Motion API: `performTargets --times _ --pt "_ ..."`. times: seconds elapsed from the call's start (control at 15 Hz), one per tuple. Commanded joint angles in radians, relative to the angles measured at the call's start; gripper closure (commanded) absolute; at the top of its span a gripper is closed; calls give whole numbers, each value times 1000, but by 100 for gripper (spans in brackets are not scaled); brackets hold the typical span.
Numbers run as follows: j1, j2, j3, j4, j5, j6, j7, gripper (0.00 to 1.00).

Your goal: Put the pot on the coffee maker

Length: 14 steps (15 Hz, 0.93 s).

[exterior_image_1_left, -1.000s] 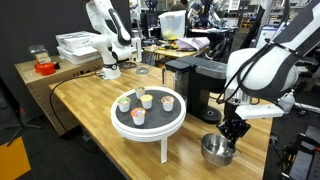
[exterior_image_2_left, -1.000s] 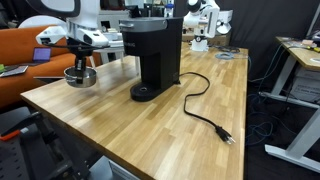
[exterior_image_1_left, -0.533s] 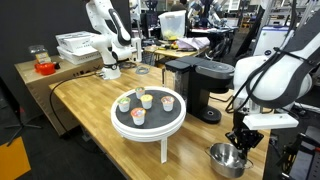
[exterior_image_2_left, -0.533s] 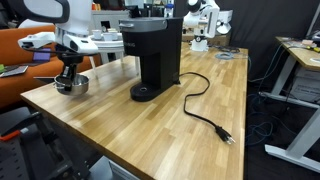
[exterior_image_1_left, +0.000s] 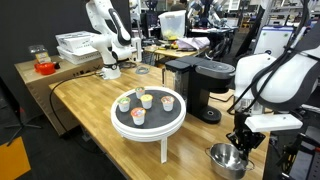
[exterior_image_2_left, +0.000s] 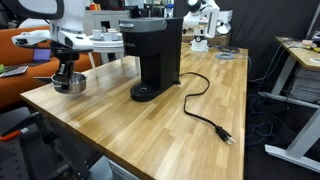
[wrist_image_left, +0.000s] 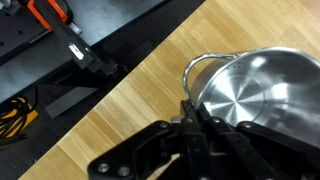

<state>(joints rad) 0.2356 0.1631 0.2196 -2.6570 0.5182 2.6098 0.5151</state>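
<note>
Since a second ago my gripper [exterior_image_1_left: 241, 141] and the pot [exterior_image_1_left: 226, 158] have slid toward the table [exterior_image_2_left: 150, 130] corner. I pinch its rim tight; it seems to rest there. The coffee maker [exterior_image_1_left: 205, 85] stands well apart, its base plate [exterior_image_2_left: 145, 93] facing us.

No text, label, brand or number can be read in any view, neither on the coffee maker [exterior_image_2_left: 155, 55] nor on the pot [wrist_image_left: 255, 95].

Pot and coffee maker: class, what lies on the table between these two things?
Nothing. In an exterior view, only bare wooden tabletop separates the pot from the coffee maker.
</note>
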Motion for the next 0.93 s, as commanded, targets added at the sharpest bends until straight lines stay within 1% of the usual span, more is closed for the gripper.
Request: performTargets --times 0.0,0.13,0.33,0.4,0.6,0.73,0.87 --pt "-13 7 4 10 18 -16 -30 98" --pt "-46 19 22 32 96 -42 -176 98" --pt "-75 7 7 29 177 -53 -309 98" --pt "-95 -2 8 25 249 -53 -355 98" --pt "-108 -18 -21 -7 353 -11 -339 98" --pt "-100 -32 -43 -39 375 26 -287 98" --pt "-85 -47 -61 -78 349 64 -207 98"
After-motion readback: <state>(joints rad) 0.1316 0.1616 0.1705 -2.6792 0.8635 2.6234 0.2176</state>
